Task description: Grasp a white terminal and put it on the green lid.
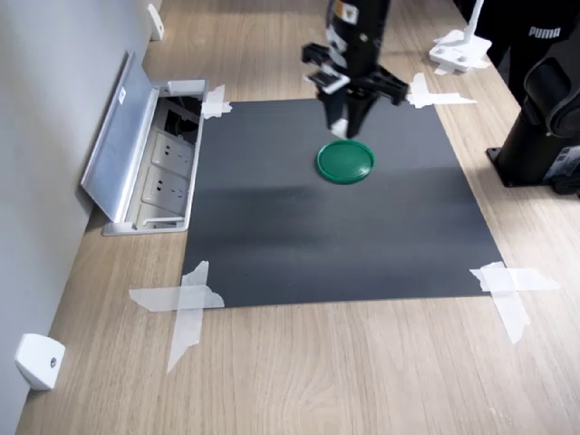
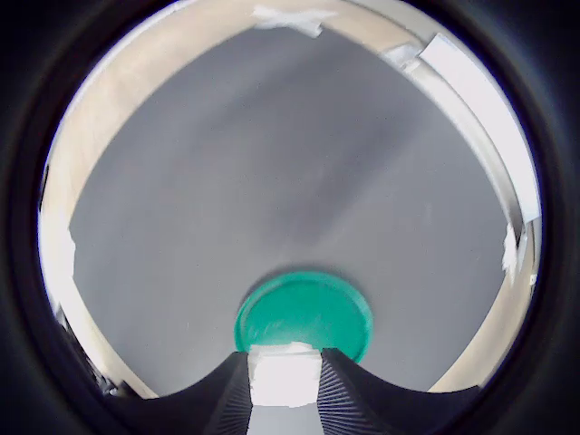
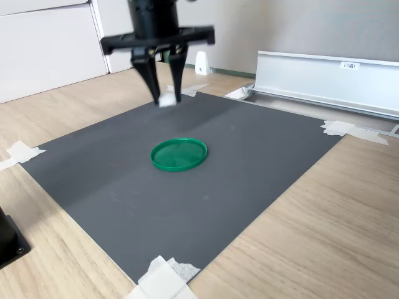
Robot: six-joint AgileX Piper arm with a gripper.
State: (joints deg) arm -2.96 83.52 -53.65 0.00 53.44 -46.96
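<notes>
- Nearest in the first exterior view is bare wood table [image 1: 362, 372], with crossed tape [image 1: 186, 304] pinning the near corners of a dark mat [image 1: 299, 245].
- Mid-mat lies the lid [image 1: 345, 161], flat and rim-up, with nothing on it. It shows again in the second exterior view [image 3: 179, 154] and in the wrist view [image 2: 304, 313].
- Above the lid's far edge hangs the gripper [image 1: 338, 125], pointing down. Its jaws are clamped on the terminal [image 3: 166, 100], a small white block pinched at the fingertips and held in the air, clear of the mat.
- The wrist view settles it: the terminal [image 2: 285, 376] sits squarely between the two ribbed fingers [image 2: 349, 399], and the green disc lies just ahead of and below it.
- The relation that counts: the block is high above the mat and seems to hang near the lid's edge rather than over its middle. In the second exterior view it sits up and toward the second exterior view's left of the disc. I judge a short shift over the disc and a descent are needed before release.
- The terminal is roughly cubic, so its orientation matters little.
- Risk: released from this height, the light block may bounce off the low rim.
- Farther off, an open socket box [image 1: 163, 177] is set in the table at the first exterior view's left.
</notes>
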